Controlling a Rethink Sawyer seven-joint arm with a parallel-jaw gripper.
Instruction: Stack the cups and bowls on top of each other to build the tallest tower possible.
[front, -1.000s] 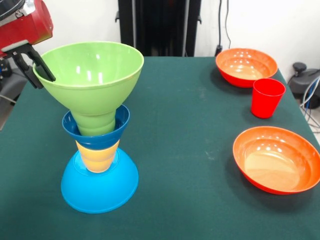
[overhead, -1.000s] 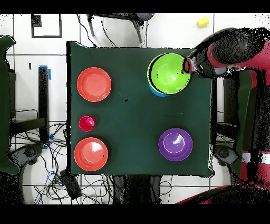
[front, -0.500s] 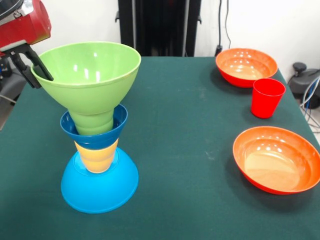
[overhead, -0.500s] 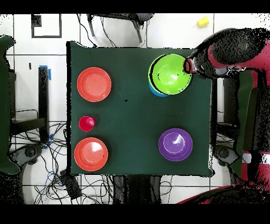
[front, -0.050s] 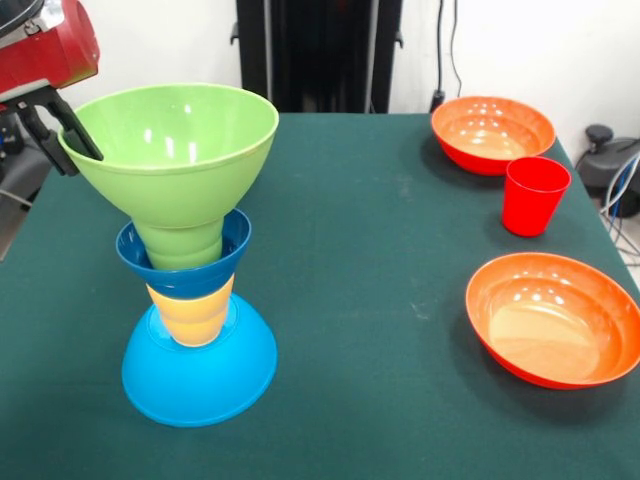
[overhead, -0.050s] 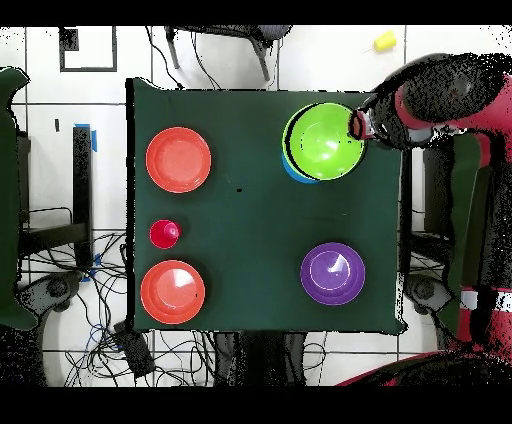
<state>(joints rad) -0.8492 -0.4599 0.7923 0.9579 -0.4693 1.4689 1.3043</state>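
The tower stands at the table's left in the front view. An upturned light-blue bowl (front, -0.050s: 200, 380) is its base, then a yellow cup (front, -0.050s: 192, 315), a small dark-blue bowl (front, -0.050s: 185, 275), a green cup (front, -0.050s: 185, 248) and a wide green bowl (front, -0.050s: 170, 150) (overhead, -0.050s: 323, 141) on top. My gripper (front, -0.050s: 68, 140) (overhead, -0.050s: 354, 126) is shut on the green bowl's left rim, one finger inside and one outside. The upper part leans slightly towards the gripper. A red cup (front, -0.050s: 534, 195) (overhead, -0.050s: 164, 234) stands apart at the right.
Two orange bowls (front, -0.050s: 493, 133) (front, -0.050s: 555, 318) flank the red cup on the right side. A purple bowl (overhead, -0.050s: 332, 273) sits alone in the overhead view, below the tower. The arm's red body hangs over the table's left edge.
The gripper and the green bowl have shifted a little to the left in the front view. The dark-blue bowl and green cup followed, so the tower's top leans more.
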